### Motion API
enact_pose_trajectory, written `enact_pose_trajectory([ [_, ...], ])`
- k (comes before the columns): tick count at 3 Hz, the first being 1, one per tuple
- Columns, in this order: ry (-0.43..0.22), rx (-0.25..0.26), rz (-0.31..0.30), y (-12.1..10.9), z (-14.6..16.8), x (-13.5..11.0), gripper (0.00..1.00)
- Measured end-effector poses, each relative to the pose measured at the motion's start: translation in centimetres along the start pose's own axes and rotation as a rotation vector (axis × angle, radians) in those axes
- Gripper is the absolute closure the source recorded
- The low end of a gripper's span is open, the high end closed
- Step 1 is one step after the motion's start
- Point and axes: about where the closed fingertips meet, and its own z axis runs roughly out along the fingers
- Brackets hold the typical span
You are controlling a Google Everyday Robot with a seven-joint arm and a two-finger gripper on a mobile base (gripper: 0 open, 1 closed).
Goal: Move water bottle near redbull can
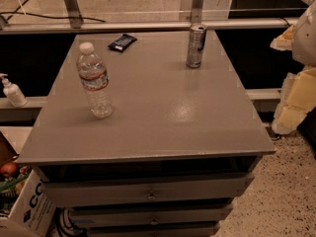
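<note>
Standing upright on the left of the tabletop (163, 117), the water bottle (94, 80) is recorded well apart from the gripper (297, 90), cut off at the right edge; its grip state cannot be told. The redbull can (196, 46) is noted near the far edge.

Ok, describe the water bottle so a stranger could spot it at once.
On the grey cabinet top, look left, far from the end effector at the picture's right edge. The bottle stands upright there: clear ribbed plastic, white cap, taller than the silver can and flat dark packet at the back.
</note>
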Motion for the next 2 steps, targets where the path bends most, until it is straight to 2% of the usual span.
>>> enact_pose_trajectory([
  [1,-0.014,0.001,0.01,-0.2,0.08,0.2,0.0],
  [2,-0.068,-0.027,0.035,-0.3,0.78,0.2,0.0],
])
